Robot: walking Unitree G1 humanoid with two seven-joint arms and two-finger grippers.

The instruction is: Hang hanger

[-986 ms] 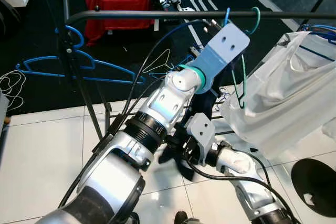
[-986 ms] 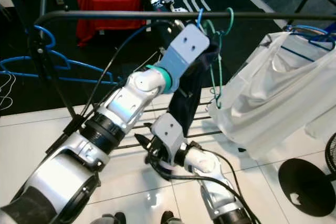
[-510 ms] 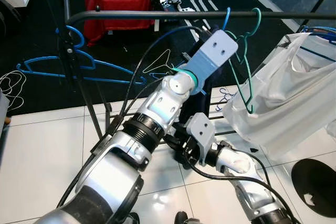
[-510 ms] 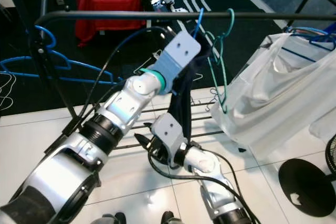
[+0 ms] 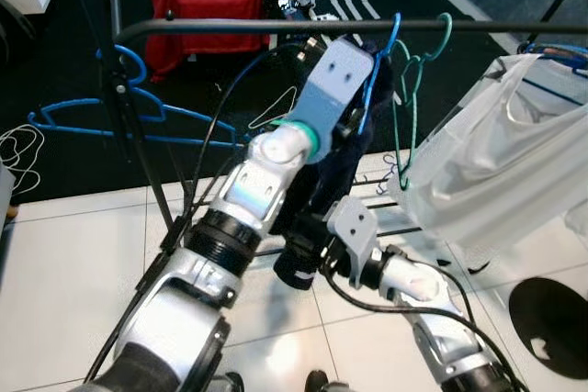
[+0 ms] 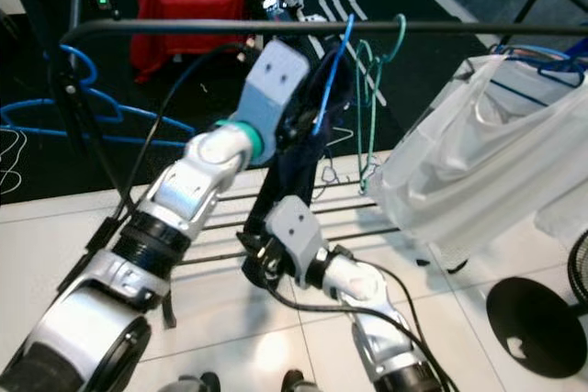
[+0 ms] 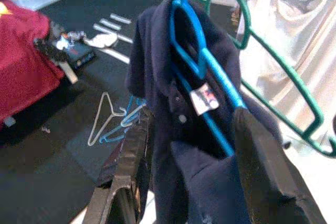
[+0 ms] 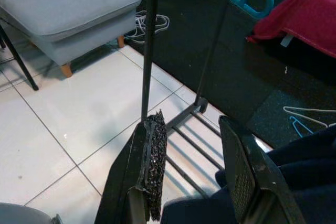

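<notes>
The blue hanger point(image 7: 202, 72) hooks over the black rail point(image 5: 276, 27), carrying a navy shirt point(image 7: 173, 103), just beside a green hanger point(image 5: 409, 89) and near a white garment point(image 5: 496, 172). The left gripper point(image 7: 189, 166) is raised close below the rail, its fingers point(image 7: 128, 166) apart on either side of the shirt and clamping nothing. Lower down, the right gripper point(image 8: 189, 182) has its fingers point(image 8: 152, 166) spread at the shirt's hem point(image 8: 294, 156), above white floor tiles point(image 8: 79, 114).
</notes>
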